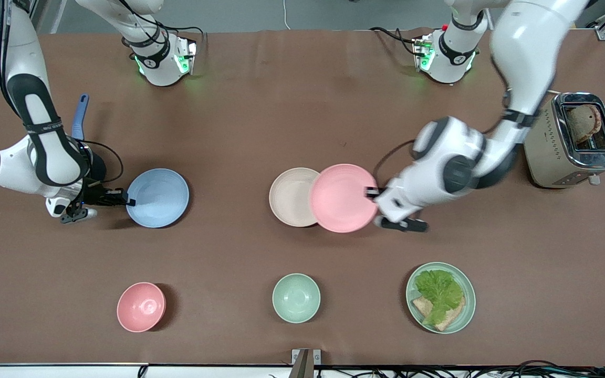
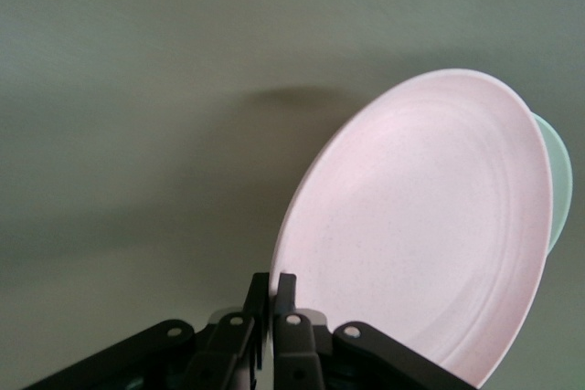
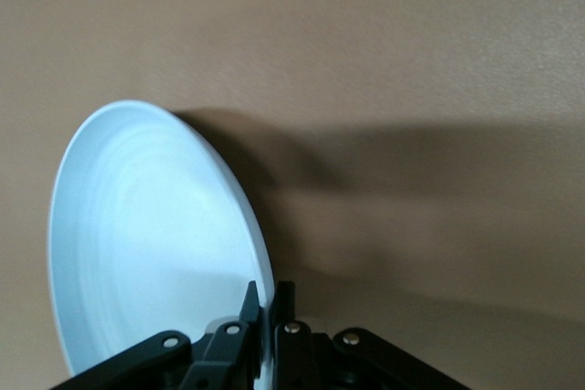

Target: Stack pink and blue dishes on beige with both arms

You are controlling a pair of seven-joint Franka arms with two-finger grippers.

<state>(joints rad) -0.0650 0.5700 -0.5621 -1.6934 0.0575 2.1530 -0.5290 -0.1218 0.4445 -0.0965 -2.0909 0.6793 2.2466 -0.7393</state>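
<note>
both grippers pinch plate rims, the pink plate overlapping the beige one.

the left gripper (image 1: 372,193) has its fingers (image 2: 285,303) pressed together on the rim of the pink plate (image 1: 343,198), which it holds over the edge of the beige plate (image 1: 291,197) near the middle of the table, covering the beige plate's side toward the left arm's end. the right gripper (image 1: 128,201) pinches the rim of the blue plate (image 1: 158,198) toward the right arm's end of the table, its fingers (image 3: 249,308) closed on the edge; whether that plate is lifted off the table i cannot tell. nearer the front camera sit a pink bowl (image 1: 141,306), a mint-green bowl (image 1: 296,297) and a mint-green plate (image 1: 465,310) with lettuce (image 1: 439,291) and bread (image 1: 447,317). a toaster (image 1: 570,142) holding a bread slice (image 1: 582,122) stands toward the left arm's end.
</note>
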